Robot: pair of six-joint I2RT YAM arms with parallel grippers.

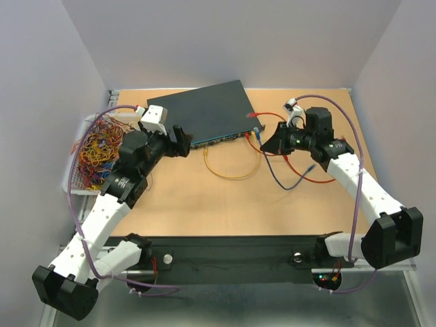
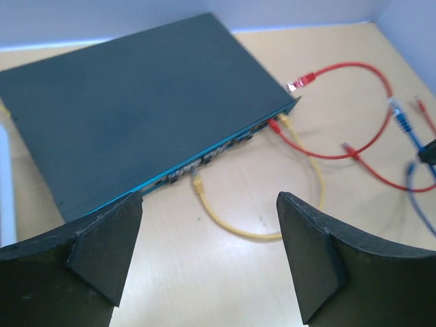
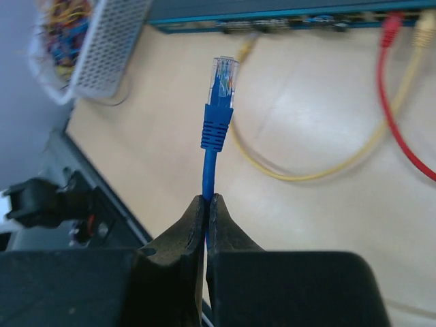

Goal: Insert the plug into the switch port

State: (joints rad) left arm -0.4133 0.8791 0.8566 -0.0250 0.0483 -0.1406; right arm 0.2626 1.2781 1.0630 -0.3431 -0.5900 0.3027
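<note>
On the wood table (image 1: 204, 204), right gripper (image 3: 206, 201) pinches the blue cable (image 3: 209, 170) behind its plug (image 3: 223, 73), short of the switch (image 1: 204, 112), while left gripper (image 2: 208, 208) gapes wide.

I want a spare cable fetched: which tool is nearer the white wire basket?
Left. The left tool sits by the left front corner of the switch, right of the basket; the right tool, pinching the blue cable, is beyond the switch's far right end.
</note>
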